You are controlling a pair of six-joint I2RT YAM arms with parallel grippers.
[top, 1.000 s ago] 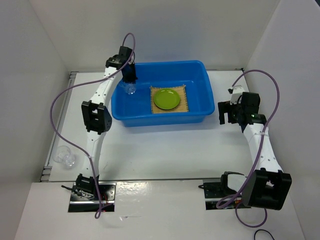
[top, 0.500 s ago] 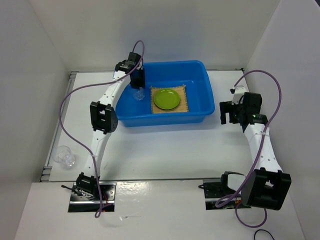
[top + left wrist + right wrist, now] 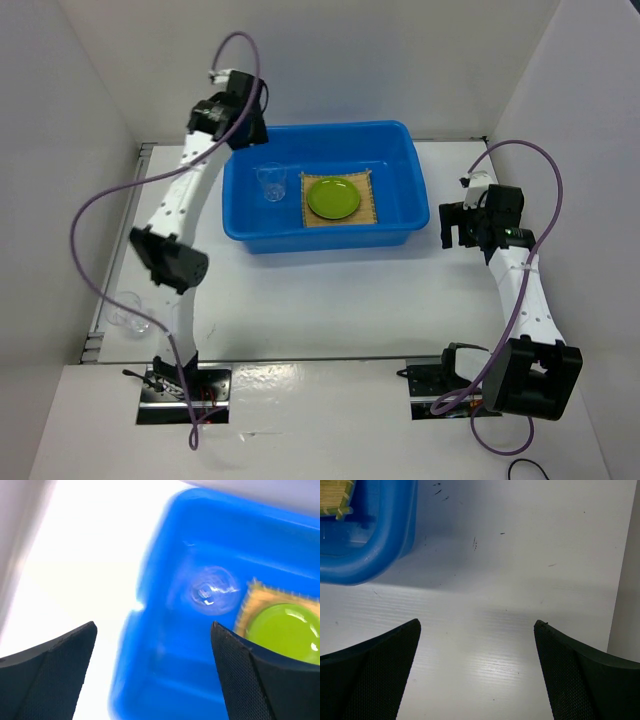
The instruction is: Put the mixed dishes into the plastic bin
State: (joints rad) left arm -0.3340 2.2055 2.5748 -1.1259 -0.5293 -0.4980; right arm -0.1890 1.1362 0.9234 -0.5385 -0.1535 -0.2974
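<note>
Top view: your left gripper (image 3: 250,122) hangs high over the far-left corner of the blue bin (image 3: 320,238). Left wrist view: the left gripper (image 3: 153,630) has its fingers spread wide with nothing between them, and you look down at a slant between them onto the bin's (image 3: 165,680) left wall and floor.

Bin contents:
- One clear glass (image 3: 270,182) stands upright on the bin floor in the left part. It is free of the gripper. In the wrist view the glass (image 3: 214,590) is blurred. It is just beside the left edge of the bamboo mat (image 3: 248,607); they do not touch.
- The bamboo mat (image 3: 375,212) lies flat on the floor near the middle of the bin.
- The green plate (image 3: 333,198) sits on the mat, roughly centred; in the wrist view the plate (image 3: 282,630) shows partly behind the right finger.

Outside the bin: more clear glassware (image 3: 130,312) sits at the left edge of the table (image 3: 330,300), well apart from the bin. The count is unclear.

Your right gripper (image 3: 452,228) hovers just right of the bin's right end. Right wrist view: the right gripper (image 3: 477,625) has its fingers wide apart and holds nothing, with bare table below and the bin's (image 3: 370,555) corner at upper left.
</note>
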